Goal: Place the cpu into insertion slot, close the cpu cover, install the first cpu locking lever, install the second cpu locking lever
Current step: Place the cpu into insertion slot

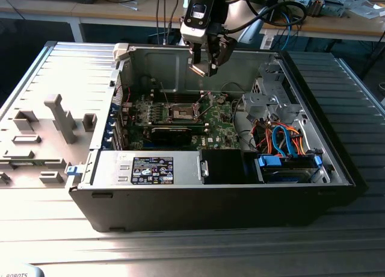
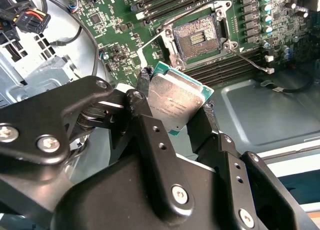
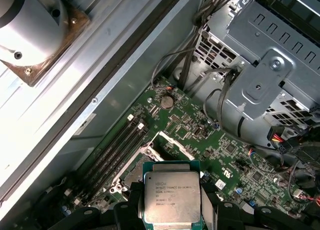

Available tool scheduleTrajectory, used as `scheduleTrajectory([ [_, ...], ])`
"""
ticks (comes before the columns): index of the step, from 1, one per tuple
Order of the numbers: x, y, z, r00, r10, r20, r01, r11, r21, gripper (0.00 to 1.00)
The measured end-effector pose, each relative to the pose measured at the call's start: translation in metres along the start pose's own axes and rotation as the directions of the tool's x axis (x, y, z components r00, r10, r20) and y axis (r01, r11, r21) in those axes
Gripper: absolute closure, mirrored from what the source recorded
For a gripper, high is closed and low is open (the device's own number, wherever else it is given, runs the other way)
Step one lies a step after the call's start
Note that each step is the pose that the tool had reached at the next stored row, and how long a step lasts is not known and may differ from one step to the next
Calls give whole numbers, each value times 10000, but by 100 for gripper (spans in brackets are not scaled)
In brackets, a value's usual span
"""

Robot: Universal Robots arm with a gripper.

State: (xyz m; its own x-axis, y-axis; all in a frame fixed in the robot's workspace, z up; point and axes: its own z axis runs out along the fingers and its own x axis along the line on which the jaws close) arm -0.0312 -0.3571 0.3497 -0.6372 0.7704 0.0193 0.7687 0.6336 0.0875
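My gripper (image 1: 201, 69) hangs inside the open computer case, above the green motherboard (image 1: 219, 123), shut on the cpu (image 2: 175, 102). The cpu is a small square chip with a silver-grey top, pinched at two opposite edges by the black fingers (image 2: 144, 85). In the first wrist view the cpu (image 3: 171, 195) sits just short of the insertion slot (image 3: 167, 142). The insertion slot (image 2: 197, 37) is uncovered, with its pin field showing inside a metal rim. It also shows below the gripper in the exterior view (image 1: 180, 112). A thin locking lever (image 2: 252, 61) stands out from the slot. I cannot tell the cpu cover apart from the rim.
A long black card (image 1: 171, 132) lies in front of the slot. The drive cage (image 1: 271, 96) and a bundle of coloured cables (image 1: 283, 138) fill the exterior view's right side of the case. The power supply (image 1: 150, 168) sits at the front. Grey fixtures (image 1: 60, 117) stand outside the case on the exterior view's left.
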Motion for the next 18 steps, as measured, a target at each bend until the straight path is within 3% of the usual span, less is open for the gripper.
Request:
scheduleTrajectory([
  [18,0,0,0,9997,259,23,-259,9997,-6,45],
])
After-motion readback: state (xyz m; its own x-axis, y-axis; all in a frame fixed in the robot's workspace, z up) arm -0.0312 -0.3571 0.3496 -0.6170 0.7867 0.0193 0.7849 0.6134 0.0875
